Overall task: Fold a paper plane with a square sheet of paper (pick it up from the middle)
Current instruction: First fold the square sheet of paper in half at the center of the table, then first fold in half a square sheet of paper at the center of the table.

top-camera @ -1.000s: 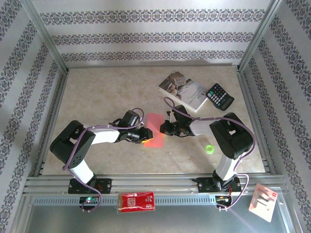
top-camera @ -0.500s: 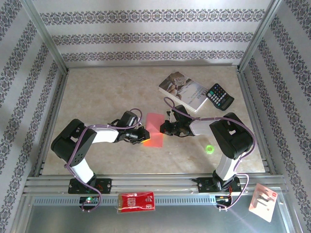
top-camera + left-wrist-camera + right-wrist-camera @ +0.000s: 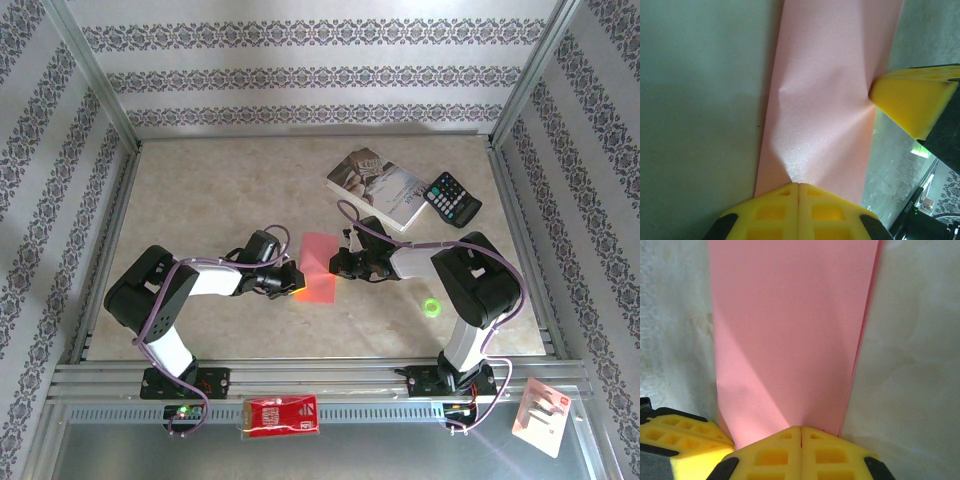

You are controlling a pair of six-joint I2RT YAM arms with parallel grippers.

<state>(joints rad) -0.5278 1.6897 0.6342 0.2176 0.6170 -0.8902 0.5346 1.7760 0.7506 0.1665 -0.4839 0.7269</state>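
2 grippers: left gripper [image 3: 296, 284] and right gripper [image 3: 338, 266], both onto the sheet of paper [image 3: 318, 262] from opposite sides, centre of the top view.
left grip: clenched, and tight! Pads pressed flat together at bottom centre of the left wrist view, no gap, pinching the pink edge right at the seam.
right grip: clamped just the same. Yellow pads joined at bottom centre of the right wrist view, with the paper's near edge caught between them.
paper, place: middle of the top view, strung between the 2 wrists, slightly tilted. Lifted or lying flat on the table [image 3: 200, 200]? Cannot tell.
paper, shape: pink-red, a narrow rectangle. 2 layers visible along the right-hand edge in the right wrist view.
paper, surface: soft ripples across the middle in the left wrist view, fanning out from both pinch points.
book [image 3: 385, 187]: upper right of centre, well apart from the paper.
calculator [image 3: 453, 198]: just beside the book's right edge.
green spot [image 3: 432, 307]: right of centre, near the right arm's elbow.
red packet [image 3: 283, 415]: bottom centre, down on the rail in front of the bases.
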